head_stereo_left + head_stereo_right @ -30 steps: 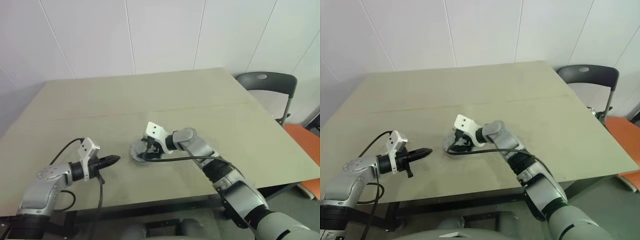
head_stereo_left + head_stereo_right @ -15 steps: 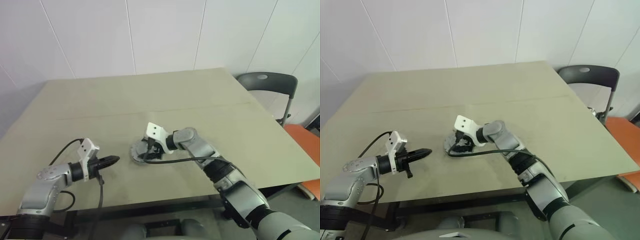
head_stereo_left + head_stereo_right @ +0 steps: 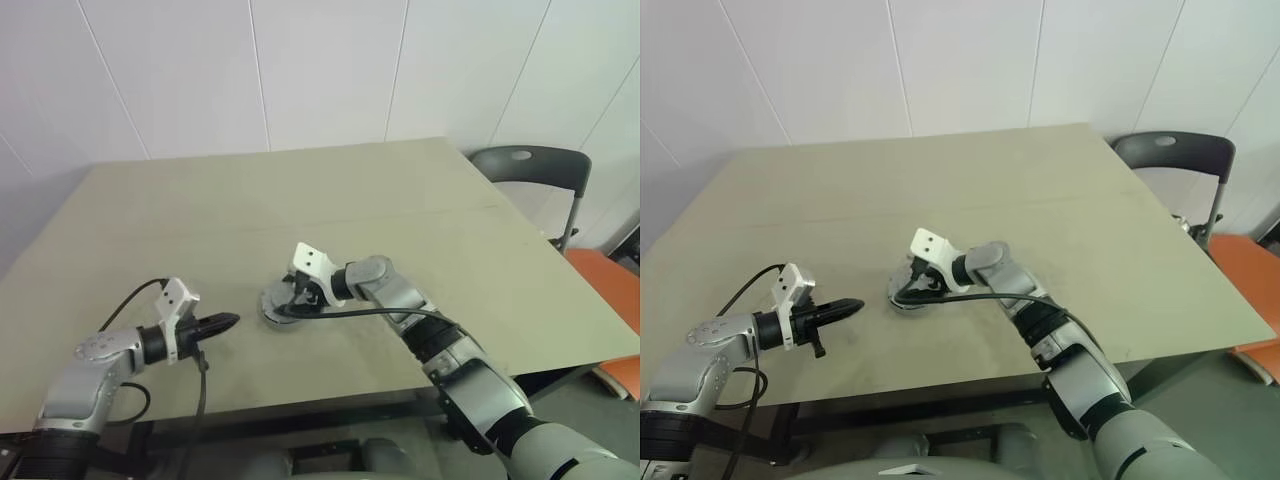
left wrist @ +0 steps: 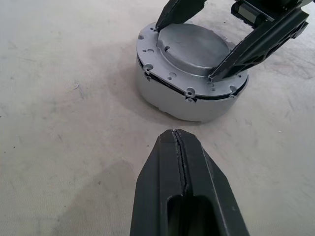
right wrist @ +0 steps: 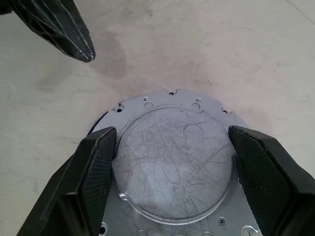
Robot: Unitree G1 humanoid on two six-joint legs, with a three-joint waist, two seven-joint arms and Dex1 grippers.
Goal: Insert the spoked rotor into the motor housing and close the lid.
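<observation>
The motor housing [image 4: 172, 101], a silver puck, sits on the table's near middle. On top of it lies the lid [image 5: 172, 167], a pale grey scratched disc with a holed flange; a dark seam shows under the flange on one side. My right gripper [image 3: 290, 300] reaches in from the right, and its fingers [image 5: 93, 162] press both sides of the lid's raised centre. My left gripper [image 3: 228, 320] is shut and holds nothing. It points at the housing from a short way to its left, just above the table. The spoked rotor is hidden.
The beige table [image 3: 300, 200] stretches wide behind and to both sides of the housing. A grey chair [image 3: 530, 165] and an orange seat [image 3: 610, 290] stand off the table's right edge. A black cable [image 3: 360, 315] trails along my right forearm.
</observation>
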